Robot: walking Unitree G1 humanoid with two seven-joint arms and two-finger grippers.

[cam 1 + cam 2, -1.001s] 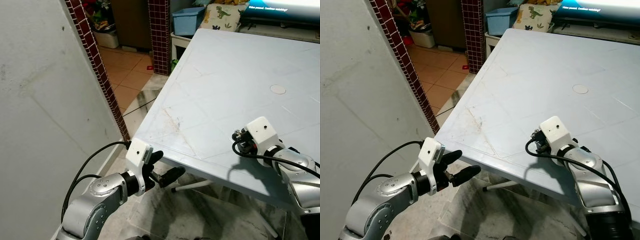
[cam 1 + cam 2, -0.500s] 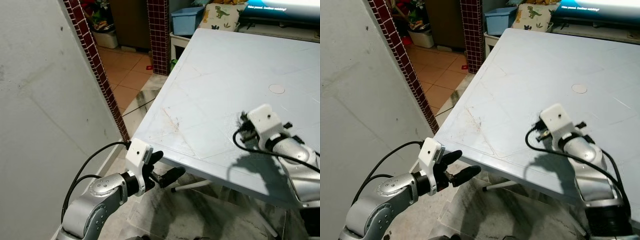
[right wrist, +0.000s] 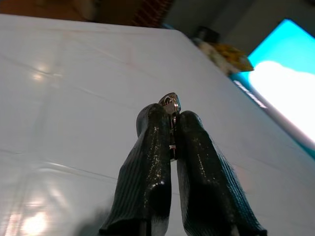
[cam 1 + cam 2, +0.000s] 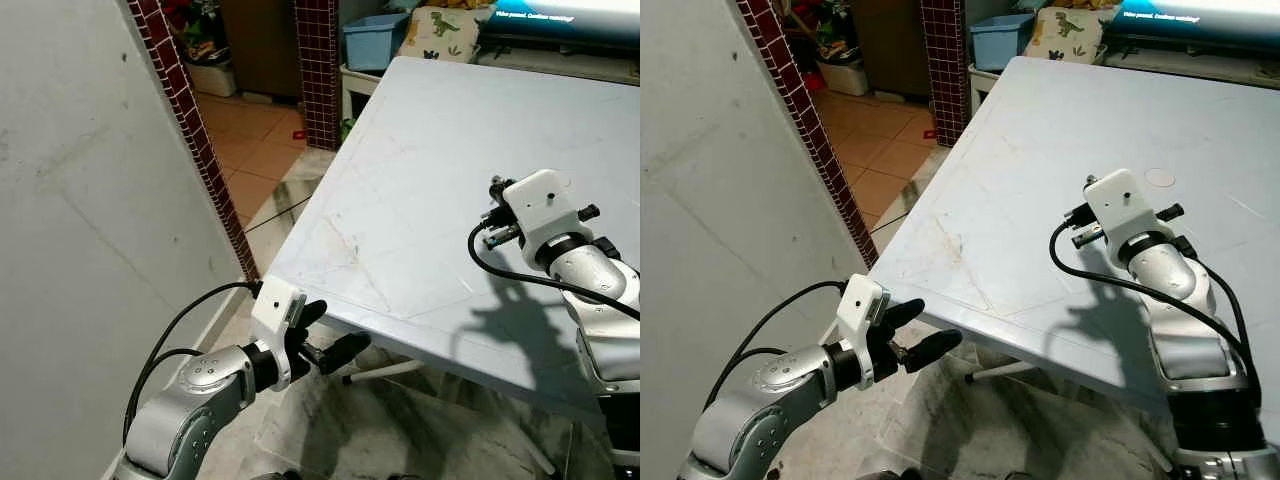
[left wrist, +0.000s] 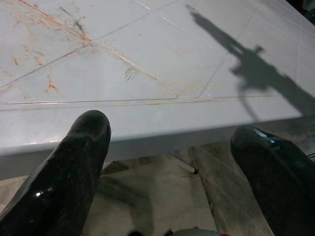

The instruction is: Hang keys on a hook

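Observation:
My right gripper [image 3: 171, 115] is shut on a small silver key ring [image 3: 170, 102], which pokes out between the two fingertips. That arm, with its white wrist housing [image 4: 540, 200], is raised above the right part of the pale table [image 4: 420, 140]; its fingers point away across the tabletop. My left gripper [image 4: 335, 332] hangs open just above table height, in front of the table's near left corner. Nothing sits between its fingers [image 5: 83, 147], which frame the table edge in the left wrist view.
A grey wall [image 4: 90, 200] with a dark red tiled edge [image 4: 195, 130] stands close on the left. Beyond it an orange tiled floor leads to a tiled pillar [image 4: 318, 70] and a blue bin [image 4: 375, 40]. A lit screen [image 4: 570, 15] glows behind the table.
My right arm has lifted off the tabletop and swung up and back, with the keys still held. The left arm has stayed where it was.

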